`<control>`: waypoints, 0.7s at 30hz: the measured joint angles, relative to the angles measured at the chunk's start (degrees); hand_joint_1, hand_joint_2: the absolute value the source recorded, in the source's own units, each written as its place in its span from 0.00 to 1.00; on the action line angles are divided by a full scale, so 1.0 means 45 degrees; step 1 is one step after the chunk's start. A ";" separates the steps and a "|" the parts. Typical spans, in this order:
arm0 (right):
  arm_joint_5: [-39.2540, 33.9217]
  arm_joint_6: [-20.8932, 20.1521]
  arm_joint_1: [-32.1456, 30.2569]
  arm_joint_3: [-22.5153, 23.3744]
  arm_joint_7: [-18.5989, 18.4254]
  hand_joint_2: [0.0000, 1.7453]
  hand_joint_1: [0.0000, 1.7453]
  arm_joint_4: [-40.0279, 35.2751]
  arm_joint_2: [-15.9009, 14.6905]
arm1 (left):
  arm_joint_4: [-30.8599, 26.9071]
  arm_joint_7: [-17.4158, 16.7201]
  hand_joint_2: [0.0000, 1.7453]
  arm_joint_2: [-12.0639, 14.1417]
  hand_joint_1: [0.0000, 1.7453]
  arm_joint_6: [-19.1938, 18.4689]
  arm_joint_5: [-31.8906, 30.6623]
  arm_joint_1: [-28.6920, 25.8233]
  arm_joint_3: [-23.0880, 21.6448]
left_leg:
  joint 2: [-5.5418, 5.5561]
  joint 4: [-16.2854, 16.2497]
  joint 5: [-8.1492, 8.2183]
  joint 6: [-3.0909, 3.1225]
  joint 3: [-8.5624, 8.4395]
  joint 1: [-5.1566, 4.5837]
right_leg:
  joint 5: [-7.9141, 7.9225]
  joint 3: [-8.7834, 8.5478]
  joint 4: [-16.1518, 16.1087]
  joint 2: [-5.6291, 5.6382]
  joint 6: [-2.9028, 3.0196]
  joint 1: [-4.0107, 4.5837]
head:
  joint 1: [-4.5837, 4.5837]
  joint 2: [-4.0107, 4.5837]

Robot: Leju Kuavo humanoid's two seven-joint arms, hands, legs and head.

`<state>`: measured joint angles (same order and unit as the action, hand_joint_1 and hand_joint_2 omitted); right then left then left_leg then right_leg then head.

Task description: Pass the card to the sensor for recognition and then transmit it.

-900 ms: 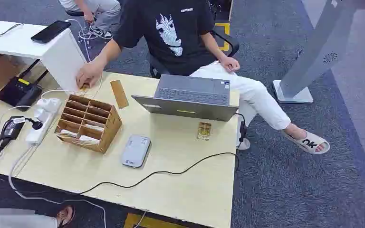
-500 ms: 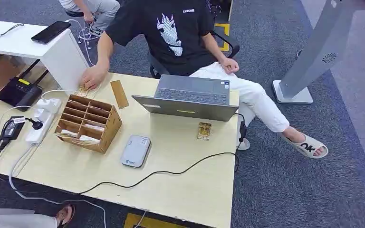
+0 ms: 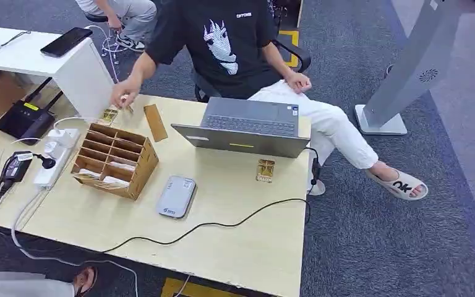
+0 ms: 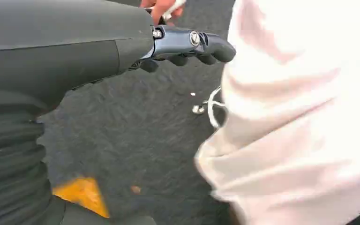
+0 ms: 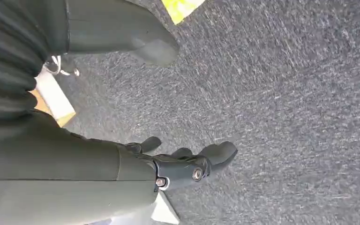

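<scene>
A small gold-patterned card [image 3: 265, 170] lies flat on the pale wooden table [image 3: 241, 241], just near the open grey laptop [image 3: 247, 127], its long axis running near-to-far. The left hand [image 4: 187, 44] and right hand [image 5: 187, 166] hang empty over carpet, fingers loosely apart.

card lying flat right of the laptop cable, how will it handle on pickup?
The card is thin and lies flat on the table, so it's probably light and fairly stiff, but hard to get fingers under; sliding it toward the near table edge may help. Its glossy-looking face suggests it could slip in a pinch. It shouldn't roll or tip.
</scene>
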<state>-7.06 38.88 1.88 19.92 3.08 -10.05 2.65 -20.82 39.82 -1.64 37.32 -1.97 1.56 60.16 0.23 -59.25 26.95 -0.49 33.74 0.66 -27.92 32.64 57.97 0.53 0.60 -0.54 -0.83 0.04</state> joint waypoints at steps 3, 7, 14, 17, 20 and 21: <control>0.0329 -0.0009 -0.0042 0.0606 0.0010 1.00 0.00 -0.0044 0.0165 | -0.2731 0.0024 1.00 -0.0576 0.00 -0.1874 0.0019 -0.0155 0.1094 | 0.0000 0.0000 -0.0001 0.0000 0.0001 0.0001 | 0.0001 -0.0002 0.0000 0.0000 0.0001 0.0001 | 0.0005 0.0000; 0.0640 -0.0029 -0.0076 0.1009 -0.0009 1.00 0.00 -0.0092 0.0364 | -0.7727 0.0097 1.00 -0.1640 0.00 -0.4510 -0.0097 -0.0624 0.1425 | 0.0001 -0.0001 -0.0001 0.0000 0.0004 0.0004 | 0.0002 -0.0004 -0.0001 0.0000 0.0001 0.0005 | 0.0000 0.0000; 0.0859 -0.0034 -0.0120 0.1446 -0.0315 1.00 0.00 -0.0145 0.0568 | -1.4613 0.0126 1.00 -0.3156 0.00 -0.4822 -0.0068 -0.1335 0.1217 | 0.0003 -0.0003 0.0002 0.0003 0.0004 -0.0002 | 0.0002 -0.0007 -0.0004 -0.0003 -0.0001 0.0001 | 0.0014 0.0000; 0.0980 -0.0049 -0.0120 0.1519 -0.0437 1.00 0.00 -0.0175 0.0602 | -1.6470 0.0126 1.00 -0.3414 0.00 -0.4554 0.0146 -0.1652 0.0847 | 0.0004 -0.0003 0.0001 0.0002 0.0001 -0.0001 | 0.0002 -0.0005 -0.0003 -0.0003 -0.0001 0.0001 | 0.0015 0.0000; 0.1219 -0.0078 -0.0114 0.1583 -0.0524 1.00 0.00 -0.0194 0.0607 | -1.8509 0.0126 1.00 -0.3545 0.00 -0.4525 0.0579 -0.1904 0.0176 | 0.0007 -0.0002 0.0000 0.0002 0.0000 -0.0002 | 0.0002 -0.0007 -0.0002 -0.0007 0.0000 0.0000 | 0.0014 -0.0005; 0.1334 -0.0107 -0.0106 0.1583 -0.0558 1.00 0.00 -0.0194 0.0607 | -1.9029 0.0126 1.00 -0.3550 0.00 -0.4728 0.0690 -0.1942 -0.0016 | 0.0007 -0.0002 0.0000 0.0001 -0.0001 0.0003 | 0.0003 -0.0008 -0.0001 -0.0007 0.0000 0.0003 | -0.0005 0.0000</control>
<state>-1.05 38.40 1.40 27.04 0.57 -10.93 5.38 -106.45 40.39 -17.62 16.05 1.14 -7.18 60.09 0.27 -59.26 26.94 -0.49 33.73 0.67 -27.90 32.60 57.97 0.50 0.60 -0.52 -0.85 0.04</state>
